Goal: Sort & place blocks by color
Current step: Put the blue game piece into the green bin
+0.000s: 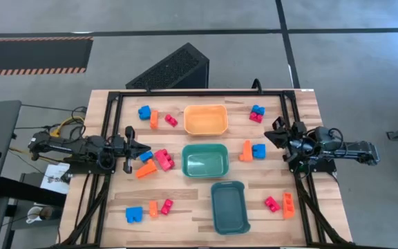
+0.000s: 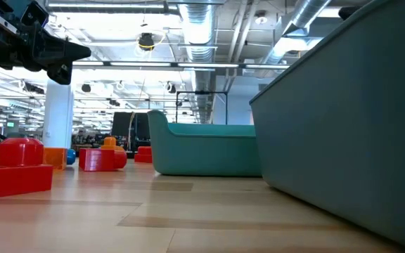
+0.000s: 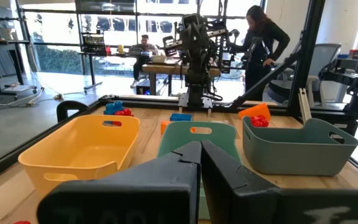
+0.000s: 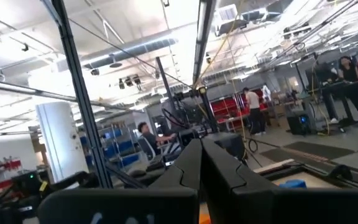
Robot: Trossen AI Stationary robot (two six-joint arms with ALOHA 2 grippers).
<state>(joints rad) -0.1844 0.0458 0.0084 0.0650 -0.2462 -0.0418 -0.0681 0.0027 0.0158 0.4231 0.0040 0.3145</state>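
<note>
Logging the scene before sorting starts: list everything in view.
Blue blocks: five, blue, scattered on both sides of the trays.
Orange blocks: five, orange, scattered likewise.
Red blocks: five, red-pink, scattered likewise.
Trays: three, orange tray, green tray, teal tray, in a line down the middle of the table.
Black box: one, black, on the floor beyond the table.
Left gripper: one, dark, shut, at the table's left side.
Right gripper: one, dark, shut, at the table's right side.

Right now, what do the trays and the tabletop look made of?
Orange tray, green tray and teal tray: likely moulded plastic, semi-matte, with rounded rims and handle slots in the left wrist view. Table: looks like wood plank, pale with visible strips and grain.
</note>
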